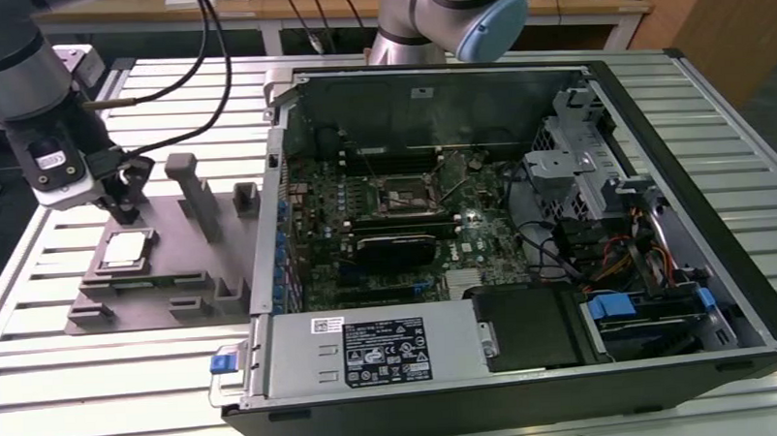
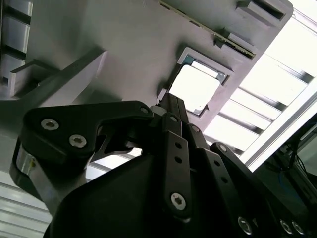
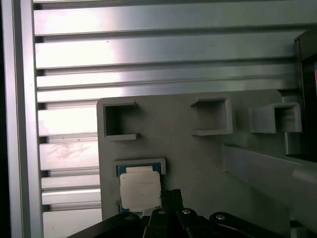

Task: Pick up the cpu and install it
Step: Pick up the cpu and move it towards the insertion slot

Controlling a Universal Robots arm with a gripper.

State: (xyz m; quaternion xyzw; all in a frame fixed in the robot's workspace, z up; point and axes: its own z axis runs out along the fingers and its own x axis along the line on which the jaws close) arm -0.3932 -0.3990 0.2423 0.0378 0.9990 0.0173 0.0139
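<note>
My fingertips are drawn together with nothing between them. My gripper (image 1: 122, 216) (image 2: 168, 102) (image 3: 172, 194) hangs tip-down over the grey tray (image 1: 170, 276) (image 2: 124, 39) (image 3: 188, 148), just beside one edge of the cpu (image 1: 123, 250) (image 2: 194, 88) (image 3: 140, 190); whether I touch it I cannot tell. The tray's tall post (image 1: 186, 191) stands near me on the exterior view's right, and the slatted metal table (image 1: 57, 370) lies open on the other side. The open computer case (image 1: 697, 168) with its black-framed socket (image 1: 407, 193) is well apart. The cpu lies flat in a square rimmed recess of the tray, its metal top pale and silvery and shining bright in the second wrist view.
</note>
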